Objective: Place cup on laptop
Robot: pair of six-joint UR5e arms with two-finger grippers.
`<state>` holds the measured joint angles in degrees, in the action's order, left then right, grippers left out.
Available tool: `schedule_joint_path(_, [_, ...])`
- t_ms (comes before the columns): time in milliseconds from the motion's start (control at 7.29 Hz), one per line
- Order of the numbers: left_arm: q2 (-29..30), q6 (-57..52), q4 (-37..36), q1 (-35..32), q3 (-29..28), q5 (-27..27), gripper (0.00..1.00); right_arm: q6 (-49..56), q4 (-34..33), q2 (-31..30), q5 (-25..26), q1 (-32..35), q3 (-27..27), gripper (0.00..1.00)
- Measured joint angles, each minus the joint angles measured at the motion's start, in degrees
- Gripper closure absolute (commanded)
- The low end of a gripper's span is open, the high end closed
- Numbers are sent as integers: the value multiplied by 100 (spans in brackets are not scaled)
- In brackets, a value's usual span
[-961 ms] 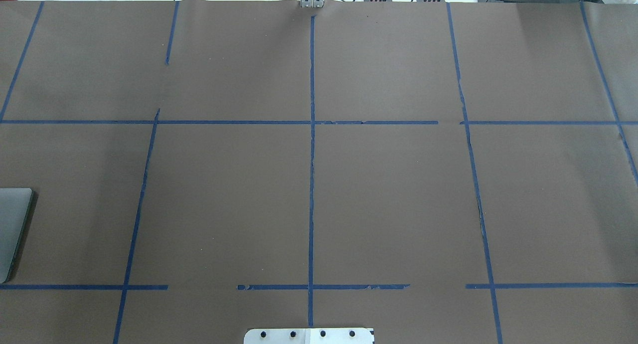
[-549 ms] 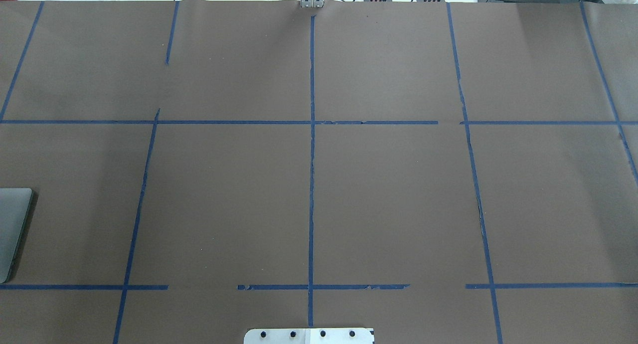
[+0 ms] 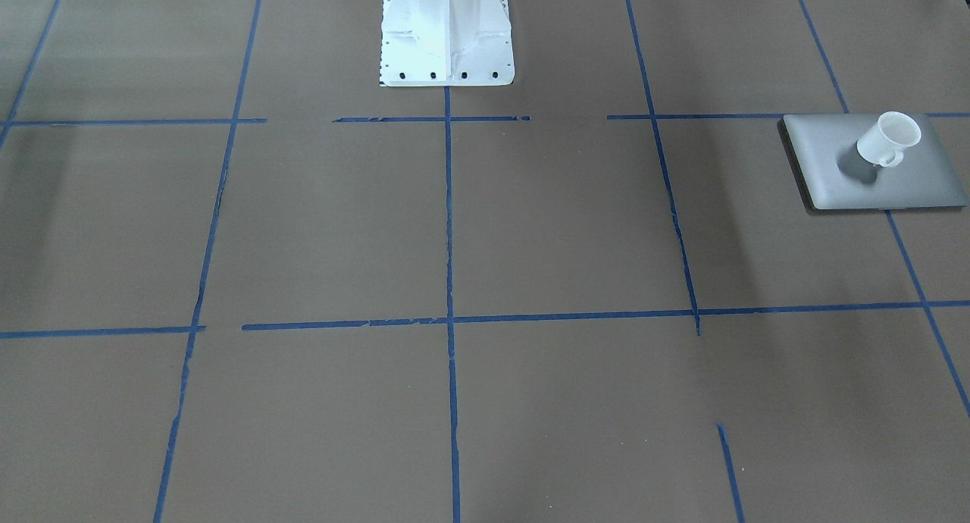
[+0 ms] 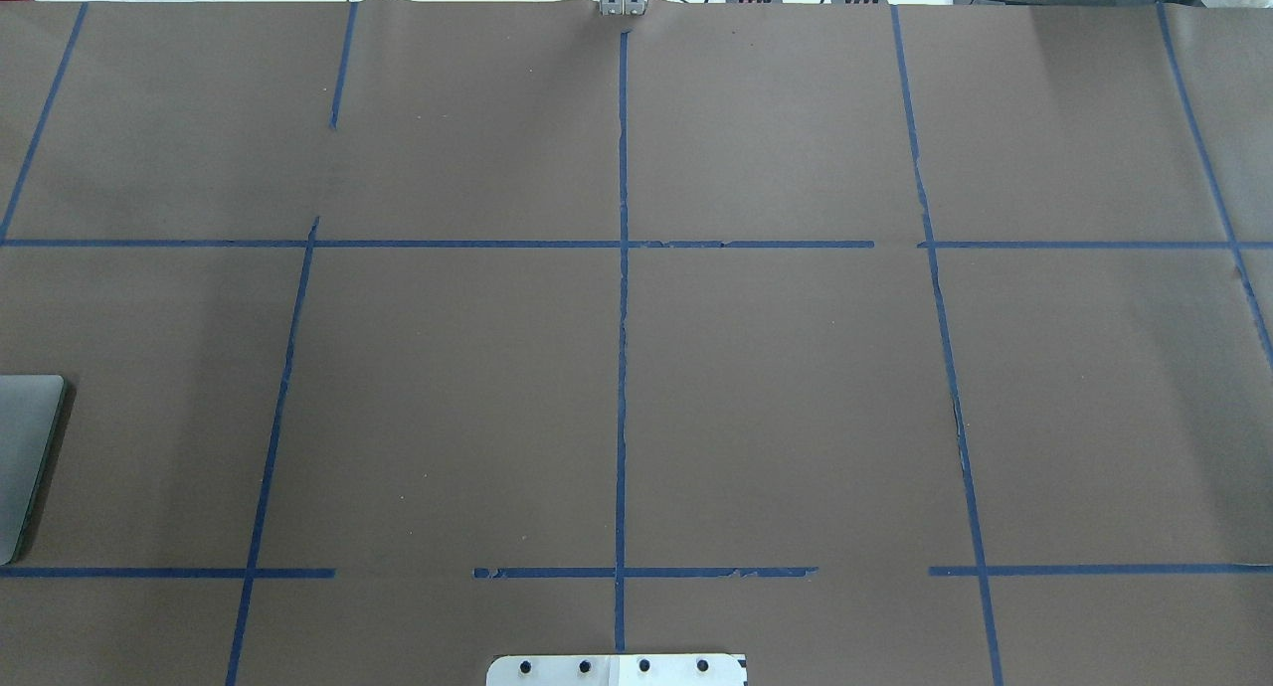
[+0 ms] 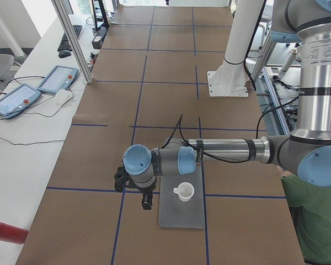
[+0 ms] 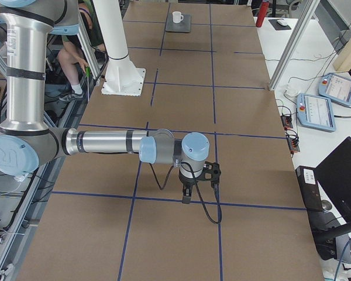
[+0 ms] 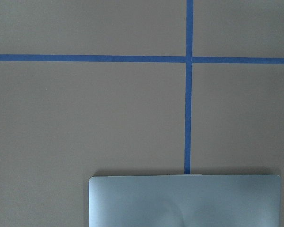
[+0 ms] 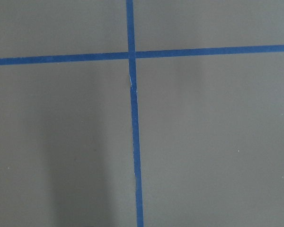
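The small white cup (image 3: 888,139) stands upright on the lid of the silver-grey laptop (image 3: 871,170), nothing holding it. Both also show in the exterior left view, cup (image 5: 183,191) on laptop (image 5: 182,212), and far off in the exterior right view (image 6: 176,17). The overhead view catches only the laptop's edge (image 4: 25,457); the left wrist view shows its near edge (image 7: 184,201). My left gripper (image 5: 146,203) hangs beside the laptop, apart from the cup; I cannot tell if it is open. My right gripper (image 6: 187,196) hangs over bare table far from both; I cannot tell its state.
The white robot pedestal (image 3: 445,34) stands at the table's middle edge. Blue tape lines (image 4: 622,368) grid the brown table. Teach pendants (image 5: 58,79) lie on a side bench by an aluminium post (image 5: 71,38). A person in green (image 5: 314,221) sits by the left arm's base.
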<state>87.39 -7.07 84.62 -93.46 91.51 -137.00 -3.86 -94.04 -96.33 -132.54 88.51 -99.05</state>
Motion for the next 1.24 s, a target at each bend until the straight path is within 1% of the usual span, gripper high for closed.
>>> schedule_joint_path(412, [29, -6, -4, 24, -64, 14, 0, 0, 0, 0, 0, 0, 0, 0])
schedule_joint_path(824, [79, -5, -7, 29, -32, 200, 0, 0, 0, 0, 0, 0, 0, 0])
schedule_joint_path(1235, [89, -5, -5, 29, -7, 242, 0, 0, 0, 0, 0, 0, 0, 0])
